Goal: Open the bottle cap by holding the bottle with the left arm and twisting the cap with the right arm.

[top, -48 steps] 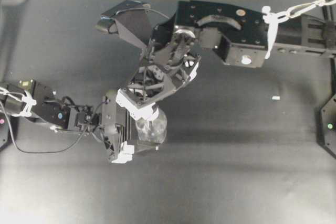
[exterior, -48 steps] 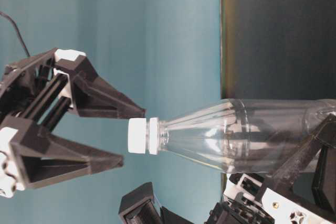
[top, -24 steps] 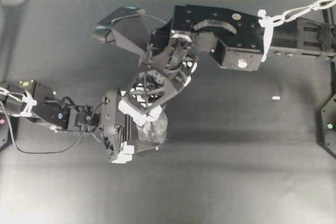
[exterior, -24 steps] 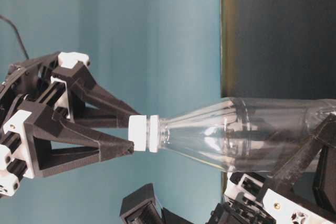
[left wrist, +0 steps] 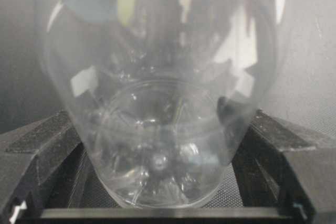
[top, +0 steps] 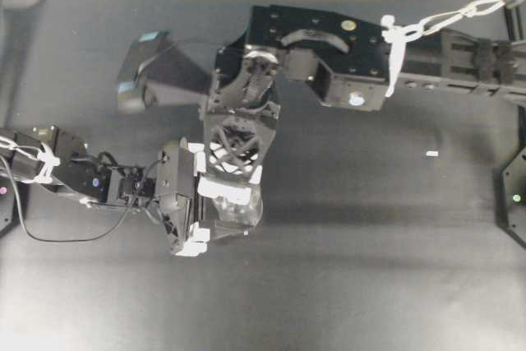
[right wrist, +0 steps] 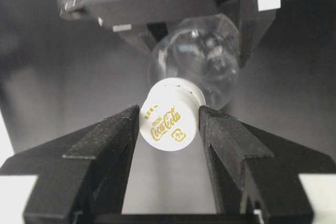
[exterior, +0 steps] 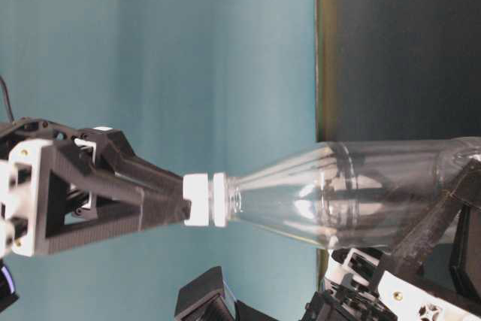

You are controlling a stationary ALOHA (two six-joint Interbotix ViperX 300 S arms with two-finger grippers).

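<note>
The small clear plastic bottle (exterior: 353, 193) with a rounded body stood upright on the dark matte table (top: 370, 269), held near its base by the slim black left arm (top: 74, 178) with loose cables. That arm's black left gripper (left wrist: 157, 203) had its jaws spread wide, one against each side of the bottle's lower body, so the transparent base filled the space between them in the left wrist view. From above came the bulky black right arm (top: 345, 55) with its boxy, hole-dotted segment, pointing its lattice-frame right gripper (right wrist: 169, 116) down onto the top of the bottle. Its black fingers (right wrist: 113, 140) were partly closed and pressed against opposite sides of the small round white bottle cap (right wrist: 172, 113), which carried a yellow printed logo on its flat top. In the table-level view the finger ends met the cap at its rim. A tiny white rectangular speck (top: 431, 154) lay on the table well apart from the bottle.
</note>
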